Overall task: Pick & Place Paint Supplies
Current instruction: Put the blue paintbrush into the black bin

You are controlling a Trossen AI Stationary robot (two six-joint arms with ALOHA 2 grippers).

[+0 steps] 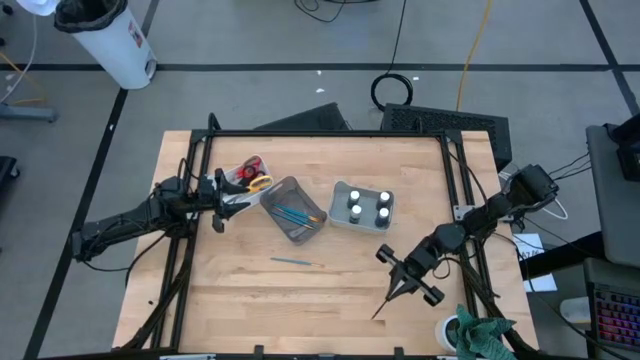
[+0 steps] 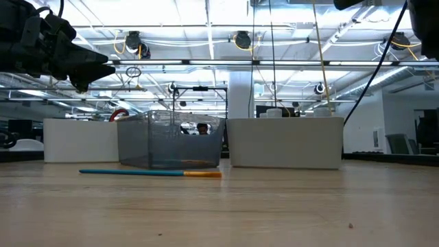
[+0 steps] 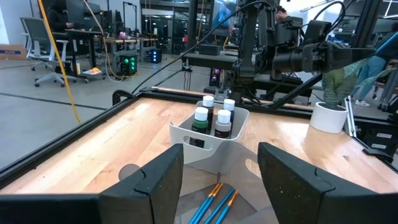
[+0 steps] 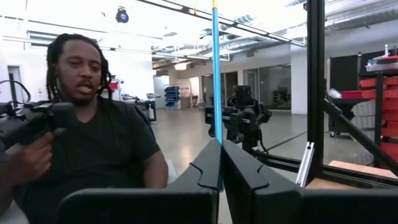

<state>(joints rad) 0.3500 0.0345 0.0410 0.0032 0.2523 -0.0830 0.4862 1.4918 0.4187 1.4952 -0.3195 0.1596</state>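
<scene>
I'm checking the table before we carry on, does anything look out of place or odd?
One brush lies loose on the bare table, outside the clear bin that holds the other brushes. The right gripper is shut on another thin brush, away from the bins.

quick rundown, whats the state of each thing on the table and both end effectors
left end effector: open, empty, over the scissors tray
right end effector: shut on a blue brush
clear bin: upright, brushes inside
white bin: upright, holds four capped bottles
loose brush: flat on the table, outside any bin
scissors: lying in a tray beside the clear bin
</scene>
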